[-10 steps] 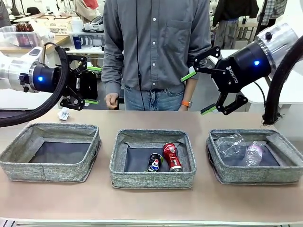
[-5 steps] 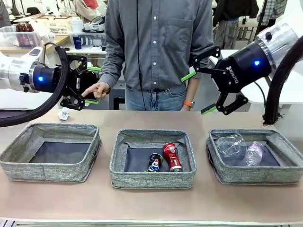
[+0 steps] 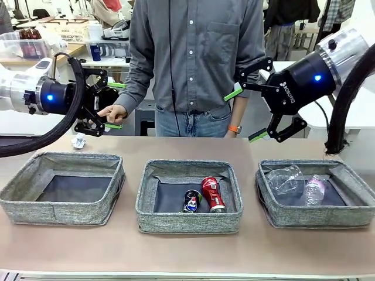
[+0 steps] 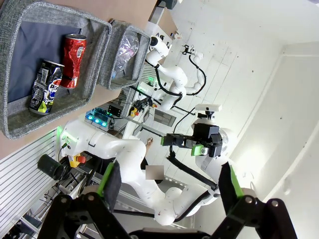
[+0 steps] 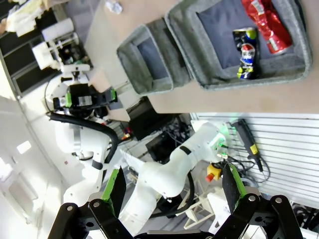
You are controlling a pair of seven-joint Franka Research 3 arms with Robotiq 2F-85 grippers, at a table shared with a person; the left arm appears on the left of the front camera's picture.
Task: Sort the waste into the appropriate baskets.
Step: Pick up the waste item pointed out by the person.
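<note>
The person's hand (image 3: 111,112) has risen toward the left gripper (image 3: 104,106); both grippers' jaws stand released, empty. The paper wad (image 3: 78,140), at ten o'clock, awaits sorting.

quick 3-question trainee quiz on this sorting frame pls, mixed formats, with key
1. True or false: the paper wad lies inside the left basket.
2. Which basket holds the red can and the blue can? A) left B) middle C) right
3. Fill in: the right basket holds a bottle and a clear ____.

Key
1. False. It lies on the table behind that basket, near the left gripper, which is open.
2. B, the middle basket.
3. Cup. The right gripper is open above the table's far edge, holding nothing.
</note>
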